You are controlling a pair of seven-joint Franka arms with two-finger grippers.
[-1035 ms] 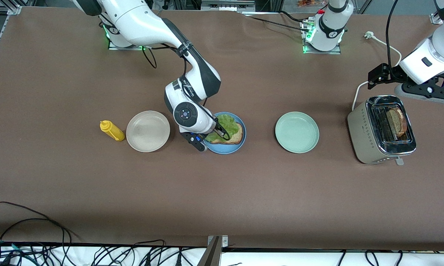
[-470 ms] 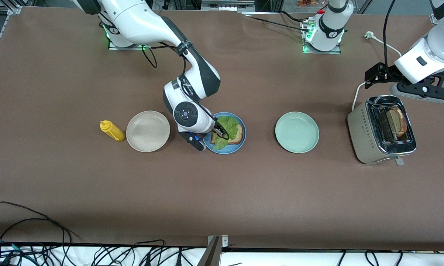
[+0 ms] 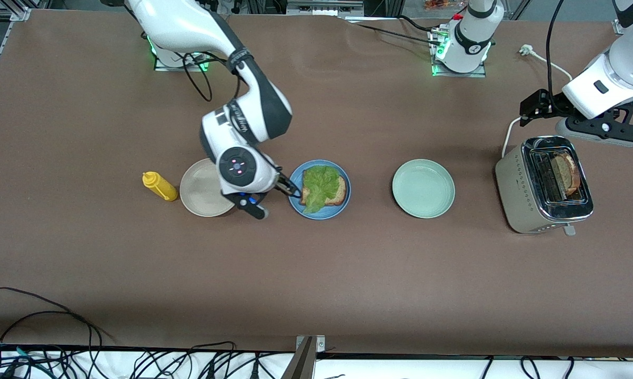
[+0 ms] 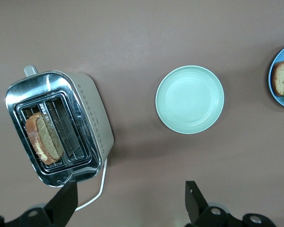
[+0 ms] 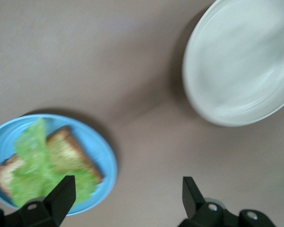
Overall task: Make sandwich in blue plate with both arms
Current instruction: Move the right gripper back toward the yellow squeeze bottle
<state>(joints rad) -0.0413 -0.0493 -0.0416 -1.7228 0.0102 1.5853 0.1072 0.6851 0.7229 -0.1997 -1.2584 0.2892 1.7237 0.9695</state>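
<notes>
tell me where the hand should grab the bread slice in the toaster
Grip the bread slice by its top edge, coming straight down from above. It stands upright in one slot of the toaster, only its upper part proud of the opening, so its two flat faces suit the left hand, open above it.

My work surface is a table (image 3: pixel 348 273) covered with matte brown material, evenly lit from above, with soft shadows. Metal framing (image 3: pixel 0 31) borders one corner. Along the edge nearest the front camera runs a white strip (image 3: pixel 137 363) crossed by tangled black cables (image 3: pixel 32 321). A white cord with a plug (image 3: pixel 526 50) lies near my left arm's end.
</notes>
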